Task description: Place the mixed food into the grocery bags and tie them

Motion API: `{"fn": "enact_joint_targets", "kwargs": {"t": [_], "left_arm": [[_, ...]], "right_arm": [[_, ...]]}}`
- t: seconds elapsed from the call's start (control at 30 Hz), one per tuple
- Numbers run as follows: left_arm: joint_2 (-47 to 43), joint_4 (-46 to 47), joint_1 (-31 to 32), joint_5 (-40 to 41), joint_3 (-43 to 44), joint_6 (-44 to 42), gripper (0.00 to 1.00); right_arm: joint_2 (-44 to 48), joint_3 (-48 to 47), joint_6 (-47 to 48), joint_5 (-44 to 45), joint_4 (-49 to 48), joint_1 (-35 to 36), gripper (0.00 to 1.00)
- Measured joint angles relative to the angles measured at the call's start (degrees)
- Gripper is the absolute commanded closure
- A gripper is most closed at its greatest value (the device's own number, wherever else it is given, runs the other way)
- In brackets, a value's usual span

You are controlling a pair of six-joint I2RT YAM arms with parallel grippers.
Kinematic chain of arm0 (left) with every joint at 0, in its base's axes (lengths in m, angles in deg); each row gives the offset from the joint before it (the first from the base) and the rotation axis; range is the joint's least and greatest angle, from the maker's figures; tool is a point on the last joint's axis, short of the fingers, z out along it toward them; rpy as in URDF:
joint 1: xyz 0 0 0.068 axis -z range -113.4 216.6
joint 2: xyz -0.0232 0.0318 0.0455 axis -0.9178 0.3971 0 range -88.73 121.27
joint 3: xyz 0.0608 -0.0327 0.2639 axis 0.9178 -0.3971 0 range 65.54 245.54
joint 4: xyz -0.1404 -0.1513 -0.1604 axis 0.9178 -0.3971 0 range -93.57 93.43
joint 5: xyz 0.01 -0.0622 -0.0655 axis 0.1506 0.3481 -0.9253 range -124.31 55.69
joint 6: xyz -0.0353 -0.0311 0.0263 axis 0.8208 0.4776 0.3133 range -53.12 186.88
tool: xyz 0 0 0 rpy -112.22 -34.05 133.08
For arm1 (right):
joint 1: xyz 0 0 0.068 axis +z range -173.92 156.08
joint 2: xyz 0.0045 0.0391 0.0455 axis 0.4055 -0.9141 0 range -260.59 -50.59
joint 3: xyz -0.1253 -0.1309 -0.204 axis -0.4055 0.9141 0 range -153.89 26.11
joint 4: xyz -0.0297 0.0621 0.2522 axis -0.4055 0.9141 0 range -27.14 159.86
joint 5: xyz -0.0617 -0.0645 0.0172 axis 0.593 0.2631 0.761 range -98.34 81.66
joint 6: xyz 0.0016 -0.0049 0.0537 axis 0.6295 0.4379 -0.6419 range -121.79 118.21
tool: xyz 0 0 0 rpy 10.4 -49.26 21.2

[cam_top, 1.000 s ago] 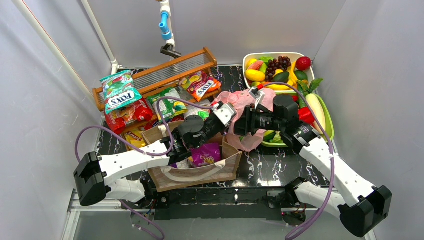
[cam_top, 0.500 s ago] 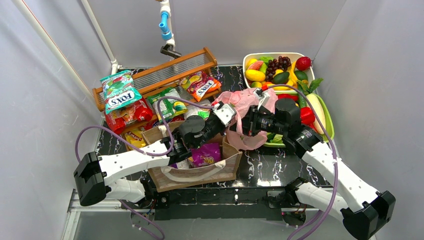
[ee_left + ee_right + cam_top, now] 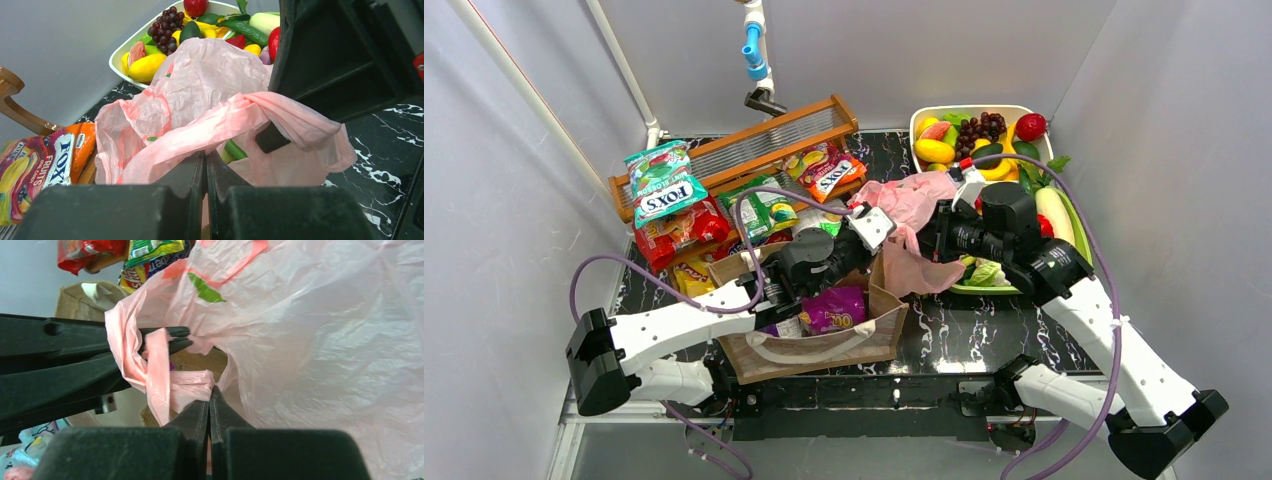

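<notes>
Plain grey walls (image 3: 514,200) box in a black marbled tabletop (image 3: 984,330). Near its middle the thin translucent pink plastic bag (image 3: 916,200) is held between both arms, with the left gripper (image 3: 206,156) and the right gripper (image 3: 210,391) each clamped on a twisted strip of it.

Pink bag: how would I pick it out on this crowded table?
At the middle of the black marbled table, between the brown tote and the fruit tray, is crumpled plastic. That pink bag is the only thin, see-through thing, pinched by the left gripper and right gripper.
</notes>
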Motion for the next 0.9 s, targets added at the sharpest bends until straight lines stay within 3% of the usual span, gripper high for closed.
{"fn": "enact_joint_targets", "kwargs": {"t": [0.37,0.63,0.9], "left_arm": [[-3.1,-6.2,0.0,-3.6,2.1,3.5,1.00],[-4.5,-16.4,-0.1,-9.1,4.6,6.0,1.00],[-7.4,-24.8,-0.2,-8.6,7.4,9.5,1.00]], "right_arm": [[-1.7,-5.4,-0.3,8.7,5.7,0.1,0.99],[-4.7,-8.6,-4.9,13.6,5.9,0.2,0.99],[-6.8,-11.5,-7.9,21.9,7.4,0.4,0.99]]}}
